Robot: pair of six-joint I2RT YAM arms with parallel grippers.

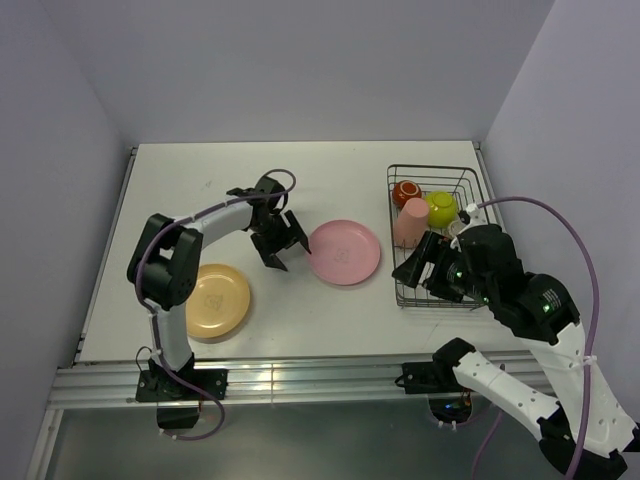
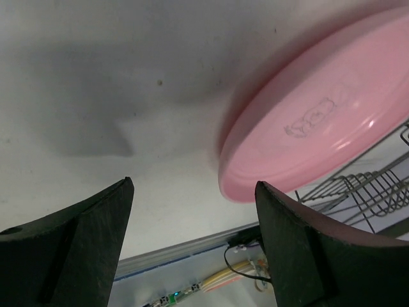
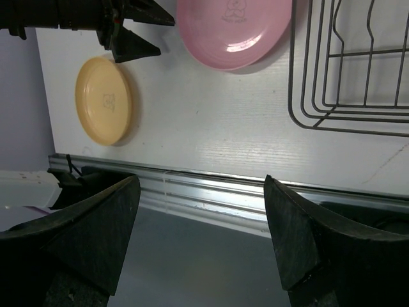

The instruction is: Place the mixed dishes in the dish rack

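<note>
Pickup step, prob.: L pincer (image 2: 193,192) apart, empty, just beside pink plate (image 1: 345,252) flat on desk (image 1: 200,190), left of dish rack (image 1: 468,195). R pincer (image 3: 201,192) apart too, empty. Next likely needs straddling plate rim, then clamping.

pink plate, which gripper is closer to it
Left. The left gripper, open, sits just beside the pink plate at its left rim; the right gripper hangs over the dish rack, farther away.

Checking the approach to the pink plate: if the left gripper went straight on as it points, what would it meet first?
Probably the bare table, just beside the pink plate rather than on it; depth is unclear.
</note>
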